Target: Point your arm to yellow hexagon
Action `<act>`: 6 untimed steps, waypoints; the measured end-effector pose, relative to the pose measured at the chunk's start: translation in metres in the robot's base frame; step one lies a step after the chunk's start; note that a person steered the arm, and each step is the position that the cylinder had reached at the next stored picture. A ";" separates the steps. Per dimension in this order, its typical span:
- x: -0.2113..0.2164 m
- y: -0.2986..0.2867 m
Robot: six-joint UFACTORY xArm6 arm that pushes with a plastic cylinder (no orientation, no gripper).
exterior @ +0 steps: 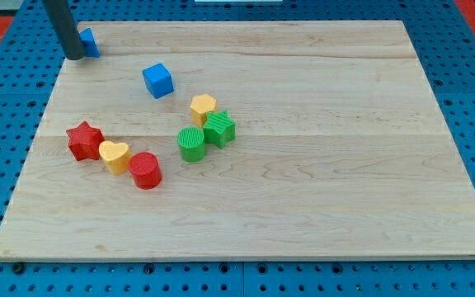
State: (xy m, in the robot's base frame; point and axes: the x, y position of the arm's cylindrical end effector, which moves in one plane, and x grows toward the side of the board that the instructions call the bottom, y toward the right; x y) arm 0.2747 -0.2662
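The yellow hexagon (204,107) lies on the wooden board left of the middle, touching the green star-like block (219,129) below it. My tip (75,56) is at the board's top left corner, right against a blue block (89,42) that the rod partly hides. The tip is far to the left of and above the yellow hexagon. A blue cube (158,80) lies between the tip and the hexagon.
A green cylinder (191,143) sits next to the green star. At the left, a red star (84,140), a yellow heart (115,156) and a red cylinder (146,171) form a row. The board (320,165) rests on blue pegboard.
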 end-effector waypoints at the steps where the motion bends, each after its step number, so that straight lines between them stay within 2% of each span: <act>1: -0.010 0.009; 2: -0.019 0.053; 3: -0.006 0.086; 4: 0.013 0.174; 5: 0.062 0.224; 6: 0.106 0.173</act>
